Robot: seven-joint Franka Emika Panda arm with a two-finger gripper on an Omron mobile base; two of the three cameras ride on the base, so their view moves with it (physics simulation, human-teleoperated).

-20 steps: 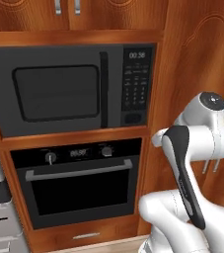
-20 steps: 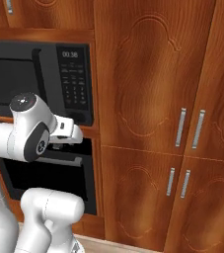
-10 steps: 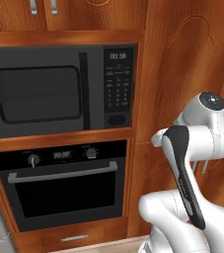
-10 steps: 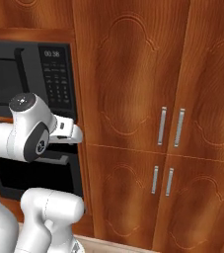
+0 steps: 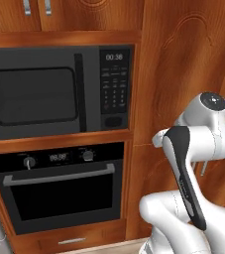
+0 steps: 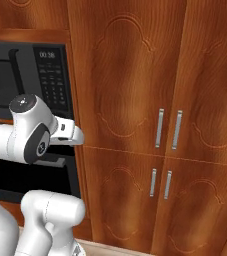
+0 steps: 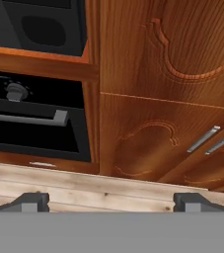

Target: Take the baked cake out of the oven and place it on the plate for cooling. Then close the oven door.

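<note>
Facing one shut oven [image 5: 59,191] with two knobs [image 5: 29,162], one microwave [image 5: 59,92] above, several cabinet handles [image 6: 160,128], gripper [image 7: 111,201] spread wide, empty.

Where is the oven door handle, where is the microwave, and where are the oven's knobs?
oven door handle [image 5: 59,175]: left base view, middle of the long silver bar.
microwave [image 5: 32,94]: left base view, on its dark door window.
oven knob [image 5: 29,161]: left base view, on the left knob; the other knob [image 5: 87,155] sits right of the display.
</note>
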